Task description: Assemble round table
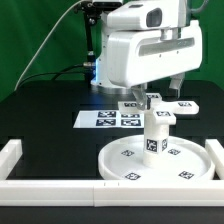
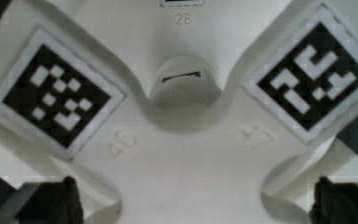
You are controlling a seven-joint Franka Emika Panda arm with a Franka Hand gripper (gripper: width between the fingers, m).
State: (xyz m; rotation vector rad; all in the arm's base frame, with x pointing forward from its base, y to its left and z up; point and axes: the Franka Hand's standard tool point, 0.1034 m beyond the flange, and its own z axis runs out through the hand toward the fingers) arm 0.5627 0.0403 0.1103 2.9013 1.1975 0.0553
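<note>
Nearest the exterior camera, a large flat round white plastic disc (image 1: pixel 158 160) with black-and-white tags lies in the lower right of the frame on the black desk (image 1: pixel 50 105), with a short white cylindrical leg (image 1: pixel 155 134) standing upright at its middle. On top of the leg sits a white X-shaped cross base (image 1: pixel 160 108) (image 2: pixel 179 120), right of the marker board (image 1: pixel 104 118). Above the base is the robot's hand (image 1: pixel 158 97); it is open and does not grip the base.

One round disc (image 1: pixel 160 163), one upright leg (image 1: pixel 156 135), one cross base (image 1: pixel 160 107) and one marker board (image 1: pixel 103 118).
</note>
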